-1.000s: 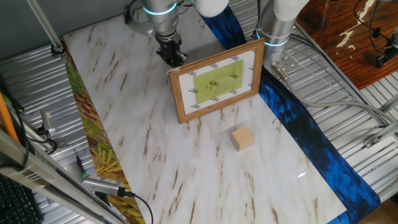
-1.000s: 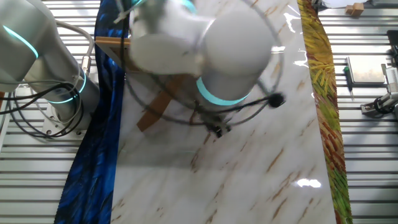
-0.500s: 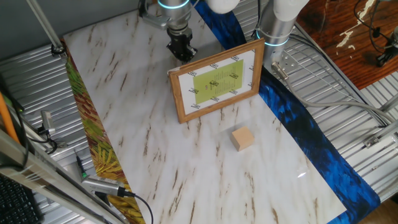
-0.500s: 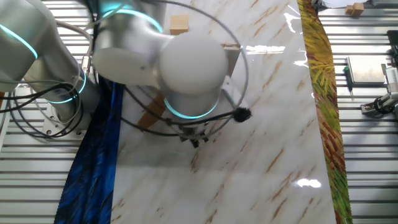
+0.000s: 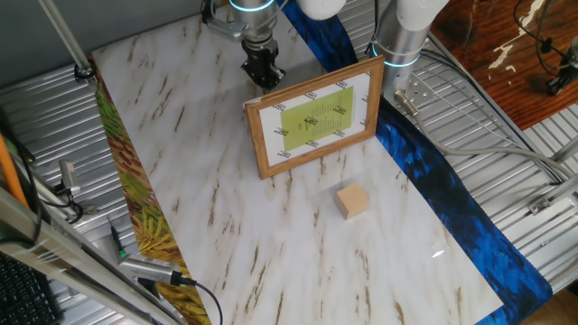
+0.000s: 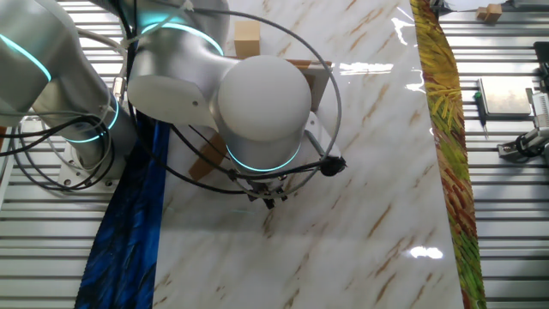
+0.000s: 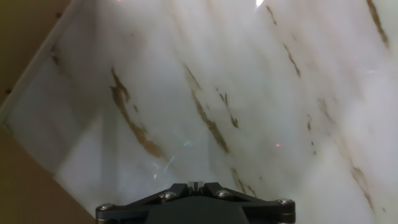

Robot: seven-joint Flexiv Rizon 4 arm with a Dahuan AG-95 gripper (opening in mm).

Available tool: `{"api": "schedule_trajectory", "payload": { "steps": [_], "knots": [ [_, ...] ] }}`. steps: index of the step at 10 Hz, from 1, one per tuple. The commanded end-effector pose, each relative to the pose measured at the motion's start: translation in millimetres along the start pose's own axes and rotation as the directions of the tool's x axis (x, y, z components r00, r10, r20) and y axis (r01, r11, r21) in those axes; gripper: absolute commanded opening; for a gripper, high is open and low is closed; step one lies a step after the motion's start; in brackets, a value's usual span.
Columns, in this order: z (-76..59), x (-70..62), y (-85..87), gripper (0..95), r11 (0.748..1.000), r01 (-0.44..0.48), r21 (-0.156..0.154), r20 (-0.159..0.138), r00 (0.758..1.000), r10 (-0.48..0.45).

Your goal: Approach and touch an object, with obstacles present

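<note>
While my gripper (image 5: 263,72) is hovering behind the picture frame (image 5: 315,116), holding nothing, its fingers closed, the cube (image 5: 353,200) is sitting untouched on the worktop (image 5: 208,181) beyond; the approach is barely beginning.

The tabletop (image 5: 226,181) is white marble-patterned with brown streaks. A leafy yellow-green strip (image 5: 126,181) runs along its left edge and a glossy blue strip (image 5: 442,190) along its right. A brown wooden picture frame (image 5: 314,116), with white mat and yellow-green centre, stands tilted back toward the far side. A small tan wooden cube (image 5: 353,200) rests on the marble nearer and slightly right, apart from the frame.
</note>
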State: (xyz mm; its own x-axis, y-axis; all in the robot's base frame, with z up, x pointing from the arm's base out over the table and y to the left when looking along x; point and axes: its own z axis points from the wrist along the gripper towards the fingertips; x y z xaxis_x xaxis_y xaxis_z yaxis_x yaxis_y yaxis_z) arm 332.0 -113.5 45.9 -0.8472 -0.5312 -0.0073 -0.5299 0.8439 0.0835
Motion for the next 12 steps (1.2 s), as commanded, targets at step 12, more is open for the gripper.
{"api": "schedule_trajectory", "payload": {
  "steps": [12],
  "knots": [
    [-1.3,0.4,1.0,0.0,0.997,0.067,-0.026,0.025,0.997,-0.067]
  ]
}}
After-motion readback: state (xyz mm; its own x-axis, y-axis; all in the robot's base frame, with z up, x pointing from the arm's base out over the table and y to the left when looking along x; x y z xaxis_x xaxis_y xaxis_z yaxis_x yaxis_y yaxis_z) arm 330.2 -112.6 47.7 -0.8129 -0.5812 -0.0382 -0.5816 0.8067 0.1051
